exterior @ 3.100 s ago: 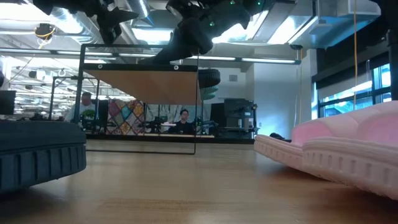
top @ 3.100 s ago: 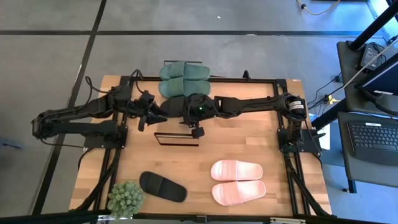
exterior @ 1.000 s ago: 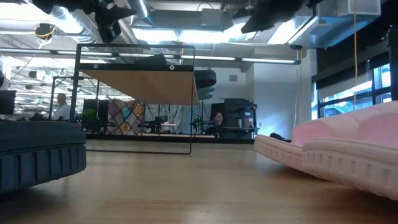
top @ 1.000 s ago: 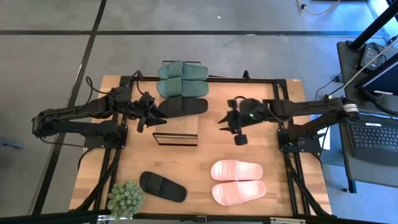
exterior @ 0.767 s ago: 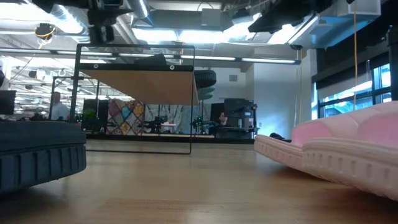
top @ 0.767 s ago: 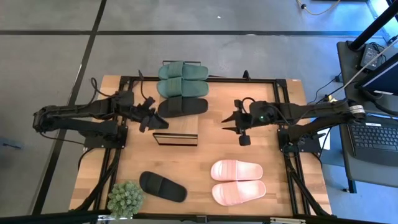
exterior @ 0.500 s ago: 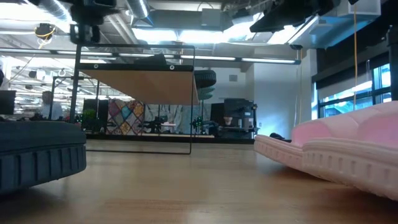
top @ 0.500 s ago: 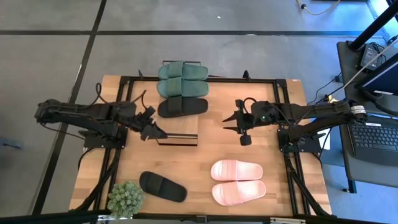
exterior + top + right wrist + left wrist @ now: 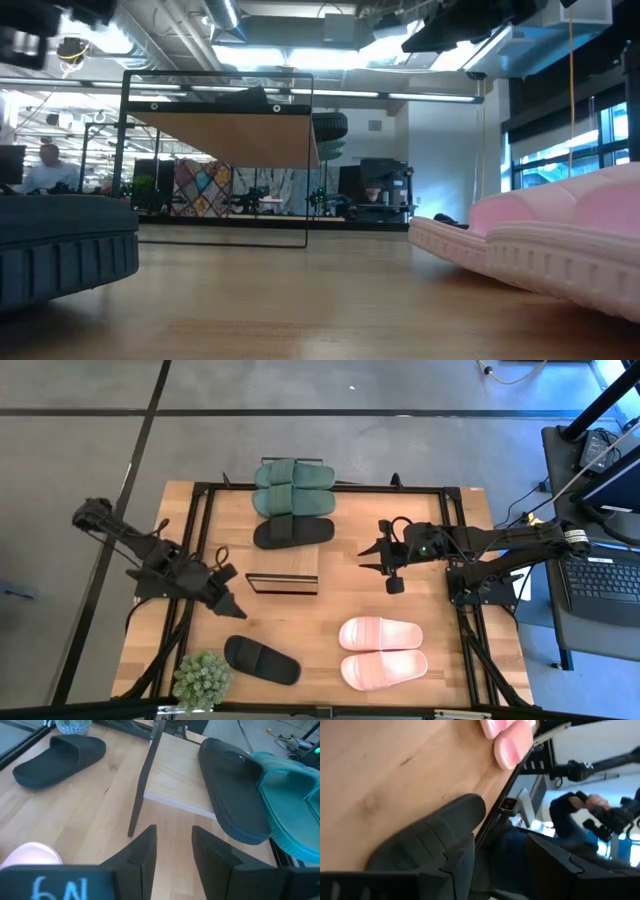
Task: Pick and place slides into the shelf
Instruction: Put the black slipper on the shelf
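The shelf [image 9: 283, 582] stands mid-table. Two dark green slides [image 9: 293, 487] and one black slide [image 9: 293, 532] lie across its plank top. The other black slide [image 9: 262, 659] lies on the table near the front, and the pink pair [image 9: 382, 650] lies to its right. My left gripper [image 9: 228, 605] is open and empty above the table, between the shelf and the loose black slide, which shows ahead of it in the left wrist view [image 9: 435, 835]. My right gripper [image 9: 366, 558] is open and empty, right of the shelf.
A small green potted plant [image 9: 202, 678] stands at the near left corner, beside the loose black slide. A black metal frame [image 9: 452, 490] runs round the tabletop. Bare wood lies between the shelf and the pink slides. People show in the room beyond, in the low view.
My left gripper has swung away from the shelf's far left side toward the table's near edge, and now stands near the loose black slide. My right gripper has drawn back a little toward the table's right edge. The slides and the shelf have stayed in place.
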Controlling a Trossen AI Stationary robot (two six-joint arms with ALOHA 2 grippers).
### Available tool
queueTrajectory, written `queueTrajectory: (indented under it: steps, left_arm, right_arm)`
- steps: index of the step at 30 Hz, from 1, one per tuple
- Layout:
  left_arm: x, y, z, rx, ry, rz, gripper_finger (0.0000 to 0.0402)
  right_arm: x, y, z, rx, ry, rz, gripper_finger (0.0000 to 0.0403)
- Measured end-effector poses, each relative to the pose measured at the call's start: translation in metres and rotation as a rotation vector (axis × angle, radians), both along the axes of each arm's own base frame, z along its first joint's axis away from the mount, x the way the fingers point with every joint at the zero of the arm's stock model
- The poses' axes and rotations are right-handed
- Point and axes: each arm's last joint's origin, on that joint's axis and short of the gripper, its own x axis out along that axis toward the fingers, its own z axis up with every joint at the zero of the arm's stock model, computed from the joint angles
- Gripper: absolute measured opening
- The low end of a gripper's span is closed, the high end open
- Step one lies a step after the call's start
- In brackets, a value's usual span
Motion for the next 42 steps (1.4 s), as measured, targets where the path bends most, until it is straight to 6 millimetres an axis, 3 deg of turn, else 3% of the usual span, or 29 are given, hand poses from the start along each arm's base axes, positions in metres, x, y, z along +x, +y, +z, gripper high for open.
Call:
queueTrajectory:
  steps: [8, 20, 30, 35, 42]
  left_arm:
    - [-0.004, -0.019, -0.016, -0.005, 0.148, 0.174, 0.0169]
    - [0.011, -0.052, -0.052, -0.067, 0.452, 0.217, 0.0169]
    - [0.018, -0.071, -0.075, -0.110, 0.462, 0.179, 0.0169]
    - [0.016, -0.070, -0.097, -0.196, 0.343, 0.178, 0.0169]
    - [0.001, -0.064, -0.120, -0.220, 0.434, 0.168, 0.0169]
  right_arm:
    - [0.000, 0.000, 0.000, 0.051, 0.001, -0.026, 0.0125]
    - [-0.001, 0.001, -0.002, 0.126, 0.025, -0.063, 0.0125]
    - [-0.002, 0.011, -0.004, 0.169, 0.050, -0.039, 0.0125]
    - [-0.003, 0.021, -0.004, 0.168, 0.054, 0.003, 0.0125]
    - [-0.004, 0.029, -0.004, 0.182, 0.058, 0.030, 0.0125]
